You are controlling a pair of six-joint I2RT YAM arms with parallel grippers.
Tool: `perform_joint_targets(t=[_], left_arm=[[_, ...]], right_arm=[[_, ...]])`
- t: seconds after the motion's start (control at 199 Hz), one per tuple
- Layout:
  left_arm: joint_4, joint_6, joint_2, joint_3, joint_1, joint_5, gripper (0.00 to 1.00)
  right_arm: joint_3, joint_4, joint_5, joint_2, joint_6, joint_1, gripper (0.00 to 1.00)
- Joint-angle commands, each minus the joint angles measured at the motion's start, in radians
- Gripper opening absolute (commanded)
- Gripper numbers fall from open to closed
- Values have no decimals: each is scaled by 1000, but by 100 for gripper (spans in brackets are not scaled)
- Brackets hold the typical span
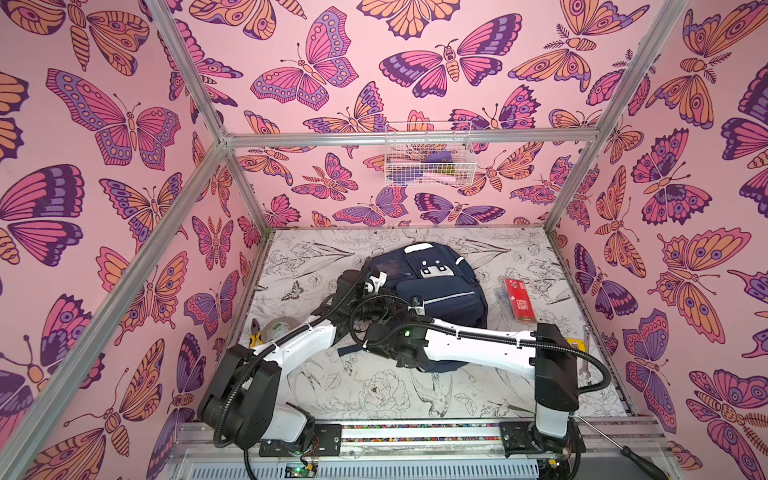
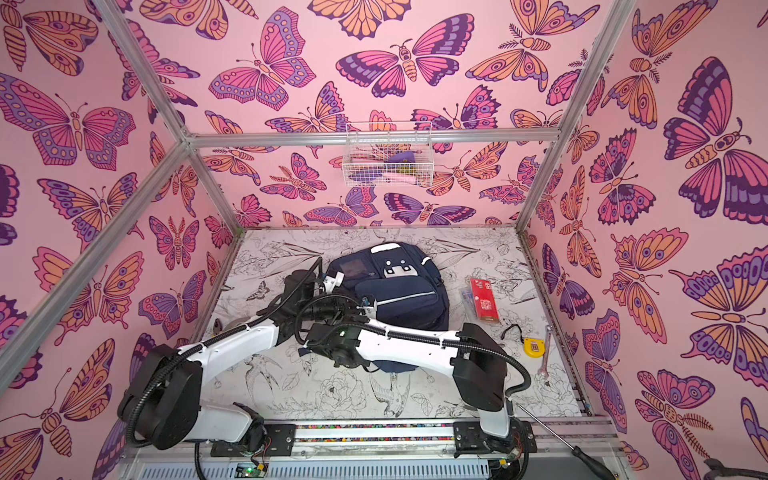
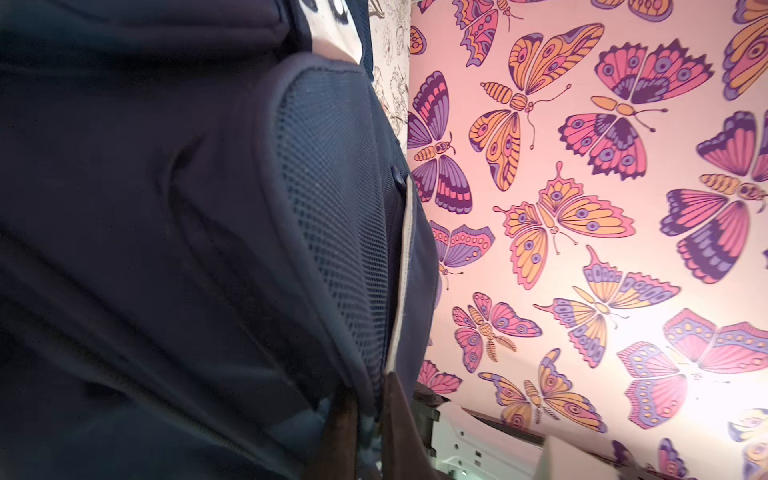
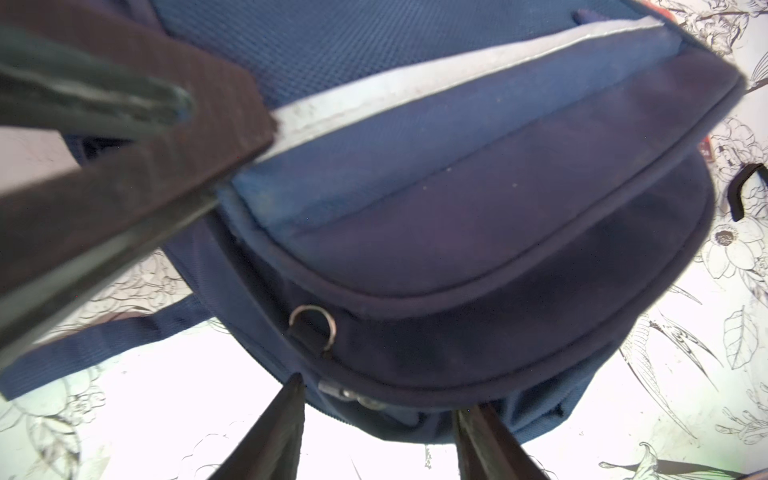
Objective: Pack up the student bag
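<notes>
While student bag [image 1: 440, 291] lies flat, wall basket [image 1: 428, 123] holds pink, purple items [image 1: 441, 157]

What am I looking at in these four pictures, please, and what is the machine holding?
Two white robot arms, the left arm and the right arm, stand at the near edge of a table. Two pictures come from two overhead cameras and are nearly the same. The other two come from cameras on the arms' wrists. On the table lie a navy bag, a red box to its right, a yellow tape measure and, on the left, a tape roll. The left fingers look shut on the bag's side fabric. The right fingers stand open by a zipper pull, holding nothing.
</notes>
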State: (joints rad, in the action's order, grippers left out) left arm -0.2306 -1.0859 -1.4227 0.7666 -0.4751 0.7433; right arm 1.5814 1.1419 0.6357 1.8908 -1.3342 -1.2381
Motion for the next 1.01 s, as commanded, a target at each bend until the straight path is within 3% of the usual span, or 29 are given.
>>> perform_joint_targets(t=[0.0,0.272,0.895,1.001], left_arm=[[-160,-50,7,-14,2,98,0],[-238,-101,-22,-40,1,91,0],[-159,-81,-10,-24,1,42,0],[-161,-80,-11,-21,1,41,0]], right_arm=[[15,12,50,14,28,32,56],[-39,-48,30,2,60,57,56],[-41,32,-10,-50,41,75,48],[-47,27,-12,-59,44,76,43]])
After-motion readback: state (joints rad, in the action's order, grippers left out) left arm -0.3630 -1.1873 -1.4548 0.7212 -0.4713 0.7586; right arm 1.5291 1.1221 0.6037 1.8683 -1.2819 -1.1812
